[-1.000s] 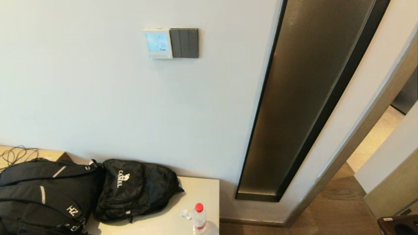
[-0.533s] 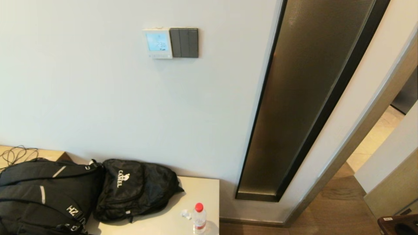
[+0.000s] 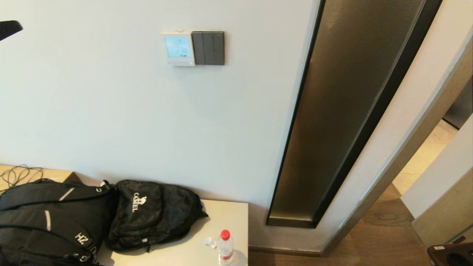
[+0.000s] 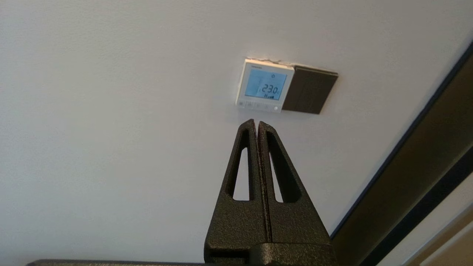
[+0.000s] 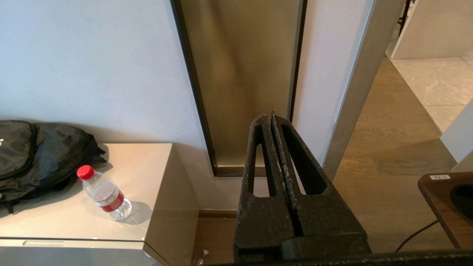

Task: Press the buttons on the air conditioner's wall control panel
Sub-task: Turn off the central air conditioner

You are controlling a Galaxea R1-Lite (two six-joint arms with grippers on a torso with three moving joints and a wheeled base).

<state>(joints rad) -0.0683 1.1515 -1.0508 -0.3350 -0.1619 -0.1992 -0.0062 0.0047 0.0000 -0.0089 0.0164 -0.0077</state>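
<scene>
The white wall control panel (image 3: 178, 48) hangs high on the wall, its screen lit blue with digits 23.0. It also shows in the left wrist view (image 4: 265, 85). The row of tiny pale buttons (image 4: 258, 105) runs along its lower edge, and shows faintly in the head view (image 3: 180, 63). My left gripper (image 4: 257, 122) is shut and empty, its tips pointing at the wall just below the buttons, apart from the panel. Only its dark tip (image 3: 8, 29) shows at the head view's left edge. My right gripper (image 5: 269, 117) is shut and empty, held low over the floor, away from the panel.
A dark grey three-rocker switch plate (image 3: 208, 48) adjoins the panel's right side. A tall bronze glass strip (image 3: 343, 107) runs down the wall to the right. Two black backpacks (image 3: 147, 214) and a red-capped water bottle (image 3: 225, 246) lie on the low cabinet (image 3: 225, 218) below.
The tip of my left gripper has come into the head view at the upper left edge. Nothing else has moved.
</scene>
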